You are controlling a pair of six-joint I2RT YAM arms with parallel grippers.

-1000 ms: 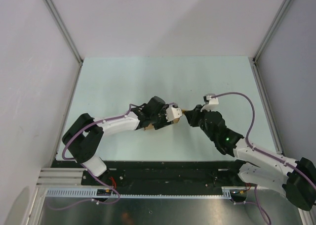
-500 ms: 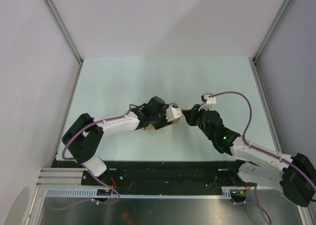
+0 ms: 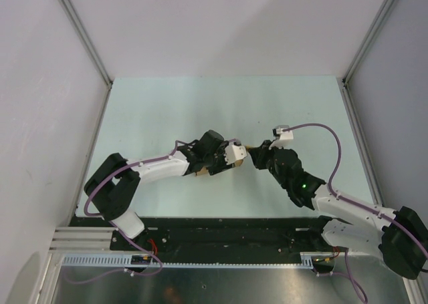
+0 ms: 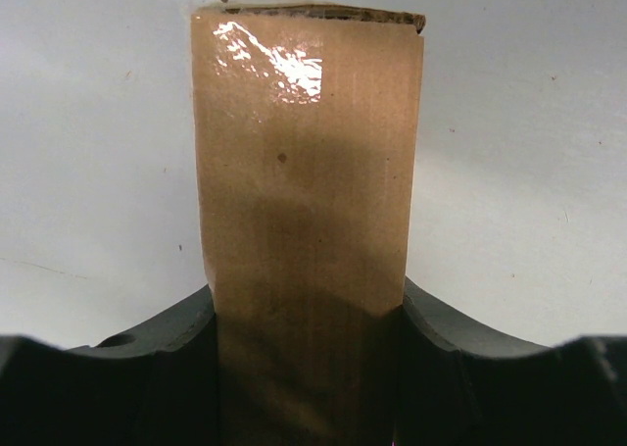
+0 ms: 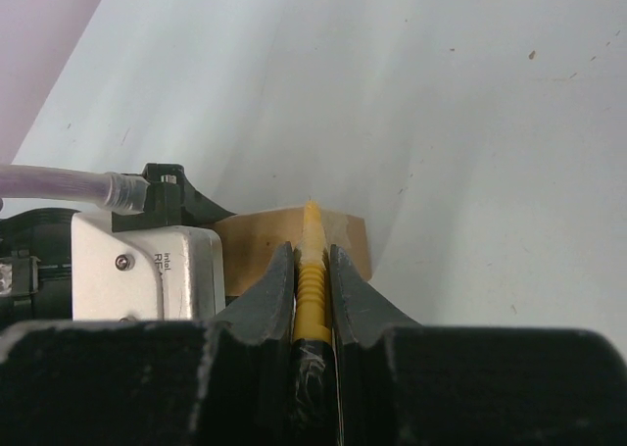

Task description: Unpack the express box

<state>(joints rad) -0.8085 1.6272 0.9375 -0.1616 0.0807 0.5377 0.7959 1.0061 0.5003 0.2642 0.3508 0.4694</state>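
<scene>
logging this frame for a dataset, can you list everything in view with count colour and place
express box: 1, brown cardboard, mid-table, clamped in the left gripper
utility knife: 1, yellow, clamped in the right gripper, tip pointing at the box's end; contact cannot be told
table: 1, pale green-white, under both arms
enclosure walls: 3, whitish, left, back and right of the table
frame posts: 2, grey metal, at the back corners
cables: 2, purple, one along each arm
left gripper: 1, black, shut on the box
right gripper: 1, black, shut on the knife
</scene>
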